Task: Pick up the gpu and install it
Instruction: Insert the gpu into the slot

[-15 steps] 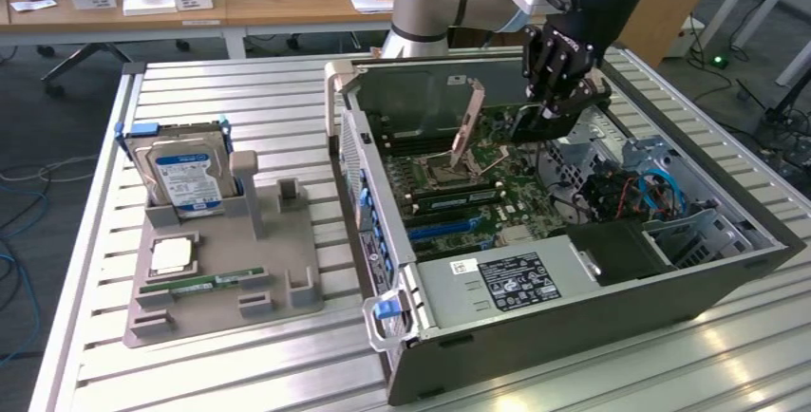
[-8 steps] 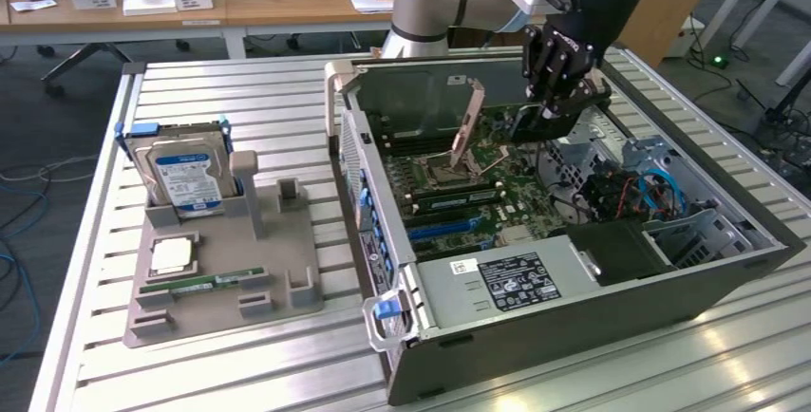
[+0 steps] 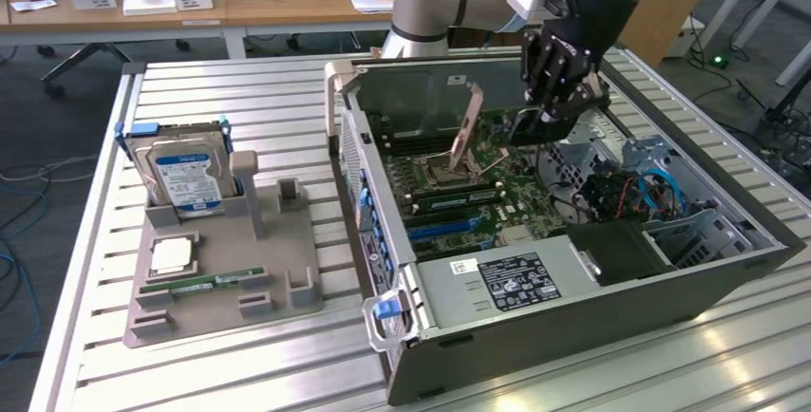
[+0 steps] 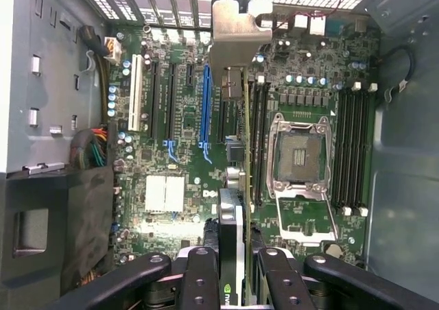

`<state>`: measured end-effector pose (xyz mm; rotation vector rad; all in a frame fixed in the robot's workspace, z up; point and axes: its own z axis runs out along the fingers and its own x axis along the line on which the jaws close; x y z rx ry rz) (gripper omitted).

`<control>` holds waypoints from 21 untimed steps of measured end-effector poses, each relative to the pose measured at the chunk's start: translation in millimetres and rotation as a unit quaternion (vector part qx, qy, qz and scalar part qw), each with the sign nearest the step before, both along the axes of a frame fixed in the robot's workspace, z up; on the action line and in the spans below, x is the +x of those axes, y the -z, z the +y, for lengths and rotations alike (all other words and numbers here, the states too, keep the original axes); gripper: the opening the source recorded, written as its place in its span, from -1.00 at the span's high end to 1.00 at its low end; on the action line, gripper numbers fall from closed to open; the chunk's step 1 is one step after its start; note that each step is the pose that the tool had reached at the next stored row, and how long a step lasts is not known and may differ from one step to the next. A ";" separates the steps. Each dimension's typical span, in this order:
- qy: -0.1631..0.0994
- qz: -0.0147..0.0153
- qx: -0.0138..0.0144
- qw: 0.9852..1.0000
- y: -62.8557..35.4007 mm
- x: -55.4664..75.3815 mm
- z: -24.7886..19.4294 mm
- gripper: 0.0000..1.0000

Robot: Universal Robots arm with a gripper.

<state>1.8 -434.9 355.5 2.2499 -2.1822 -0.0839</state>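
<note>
Here, the pincer point(image 4: 236, 258) hangs inside the open computer case point(image 3: 571, 317), and you see its fingers point(image 4: 200, 269) clamped on the graphics card point(image 4: 231, 217), one on each face. The card is held on edge, clear of the motherboard point(image 4: 137, 214). Its long axis runs straight out from the pincer, away from the wrist, ending in the silver end bracket point(image 4: 236, 42) close to the slotted rear wall of the case. Note the relation that matters: that axis lies parallel to the long blue slot point(image 4: 204, 104), but the slot sits just to one side of the card's lower edge, not directly under it. The empty processor socket point(image 4: 300, 152) lies on the card's other side, further off. The card does not appear to be seated in any slot.
</note>
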 end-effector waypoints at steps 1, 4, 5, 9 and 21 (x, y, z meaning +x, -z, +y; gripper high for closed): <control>0.000 0.000 0.000 1.000 0.6 -0.1 0.0 0.47; 0.000 0.000 0.000 1.000 0.6 0.0 0.0 0.47; 0.000 0.000 0.000 1.000 0.7 -0.1 0.0 0.47; 0.000 0.000 0.000 1.000 0.7 -0.1 0.0 0.47; 0.000 -0.002 0.000 1.000 4.7 -0.7 0.0 0.47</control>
